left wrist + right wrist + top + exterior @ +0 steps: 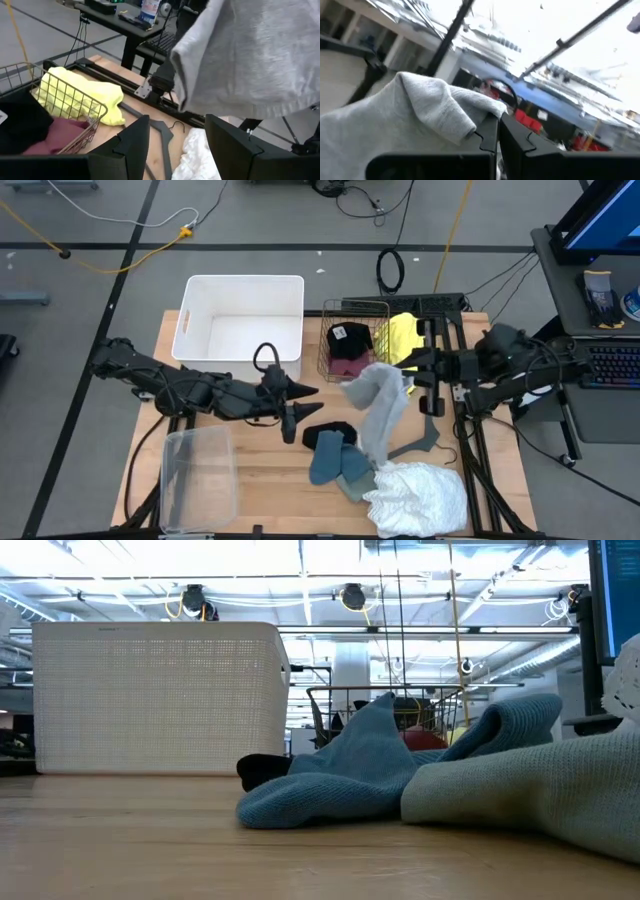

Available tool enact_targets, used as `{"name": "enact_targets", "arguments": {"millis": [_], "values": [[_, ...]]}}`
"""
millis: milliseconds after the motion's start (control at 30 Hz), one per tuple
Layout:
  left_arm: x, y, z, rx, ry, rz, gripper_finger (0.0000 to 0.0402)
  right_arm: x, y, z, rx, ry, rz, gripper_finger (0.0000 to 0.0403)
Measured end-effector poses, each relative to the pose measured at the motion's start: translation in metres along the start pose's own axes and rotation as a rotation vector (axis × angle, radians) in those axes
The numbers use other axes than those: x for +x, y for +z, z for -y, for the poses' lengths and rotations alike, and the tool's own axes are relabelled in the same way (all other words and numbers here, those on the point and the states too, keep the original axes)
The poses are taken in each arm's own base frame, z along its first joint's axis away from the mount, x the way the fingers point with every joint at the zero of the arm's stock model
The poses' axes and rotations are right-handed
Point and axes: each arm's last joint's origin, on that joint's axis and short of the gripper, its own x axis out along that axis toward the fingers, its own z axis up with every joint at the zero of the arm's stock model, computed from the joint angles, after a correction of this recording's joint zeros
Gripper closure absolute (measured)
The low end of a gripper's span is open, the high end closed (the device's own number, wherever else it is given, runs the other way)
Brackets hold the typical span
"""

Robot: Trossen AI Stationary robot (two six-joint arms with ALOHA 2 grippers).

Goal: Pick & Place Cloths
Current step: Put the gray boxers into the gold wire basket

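A light grey cloth [380,402] hangs in the air over the middle of the table, pinched at its upper edge by the right gripper [498,131], whose fingers are pressed together on the fabric. Its lower end trails down toward the pile at the table's near edge. That pile holds a frilly white cloth [418,498], blue-grey cloths [333,461] and a black cloth [329,432] just beside them. The grey hanger [425,438] lies flat next to the hanging cloth.

A wire basket [352,338] stands behind the lifted cloth, with a black garment [349,337] and a maroon one [52,136] inside. The yellow cloth [403,337] seems to drape over the basket's right side, though the views leave that unsure.

The left gripper [303,392] hovers near the lifted cloth with its fingers partly apart and nothing between them. A white bin [241,320] sits behind it, and a clear tub [197,477] lies near the table's front corner.
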Motion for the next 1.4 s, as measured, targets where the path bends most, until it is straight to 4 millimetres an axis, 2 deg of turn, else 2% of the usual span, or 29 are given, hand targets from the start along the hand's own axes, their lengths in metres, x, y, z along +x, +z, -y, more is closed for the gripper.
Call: {"name": "enact_targets", "arguments": {"millis": [167, 367, 667, 967, 1067, 1233, 1400], "values": [[0.014, 0.000, 0.000, 0.039, 0.000, 0.054, 0.0206, 0.008, -0.002, -0.004, 0.062, 0.087, 0.073, 0.0403], [0.031, -0.001, -0.002, 0.110, 0.001, 0.106, 0.0206, 0.013, -0.008, -0.006, 0.088, 0.103, 0.062, 0.0403], [0.055, 0.001, -0.003, 0.083, -0.186, 0.168, 0.0206, 0.018, -0.014, -0.008, 0.098, 0.111, 0.044, 0.0403], [0.077, -0.001, -0.012, 0.029, -0.334, 0.175, 0.0211, 0.025, -0.024, -0.012, 0.105, 0.122, 0.013, 0.0403], [0.079, -0.001, -0.014, 0.008, -0.358, 0.154, 0.0250, 0.026, -0.025, -0.012, 0.107, 0.125, -0.001, 0.0403], [0.073, 0.003, -0.012, 0.022, -0.416, 0.155, 0.0380, 0.025, -0.029, -0.014, 0.108, 0.141, -0.044, 0.0394], [0.067, 0.008, -0.011, -0.012, -0.436, 0.144, 0.0397, 0.024, -0.036, -0.017, 0.072, 0.171, -0.116, 0.0380]]}}
